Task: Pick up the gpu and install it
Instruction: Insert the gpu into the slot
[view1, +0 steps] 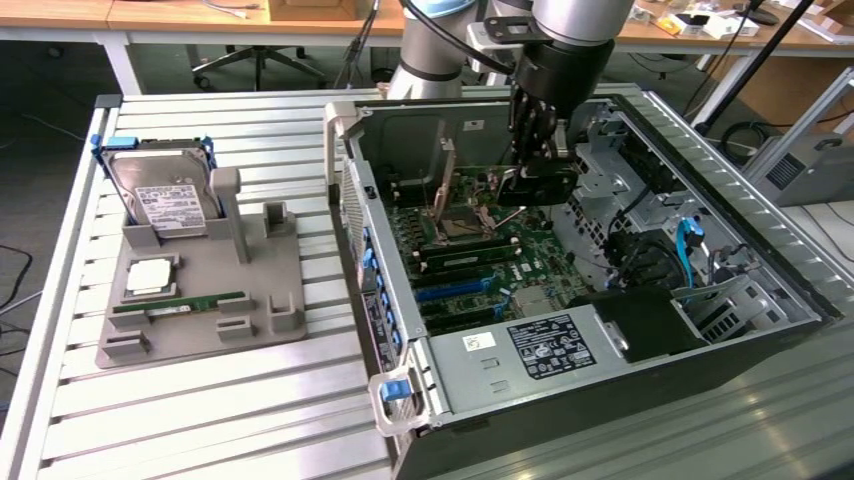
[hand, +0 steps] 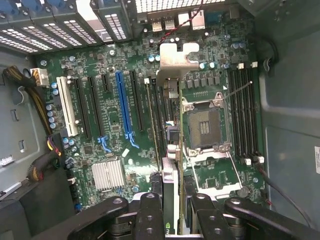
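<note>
Gripper (hand: 170, 210) fingers clamped on card (hand: 169, 150), held edge-on over motherboard (hand: 120, 120), long axis parallel with slots (hand: 123, 107), bracket (hand: 176, 60) farthest from fingers.

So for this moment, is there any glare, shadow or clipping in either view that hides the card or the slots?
Exterior view: even room light; the gripper with the gpu reads dark over the open case, whose far wall lies in shadow. Wrist view: the rear vent grille is blown out white; the gpu's bracket shines pale, edge-on; the motherboard slots read clearly.
</note>
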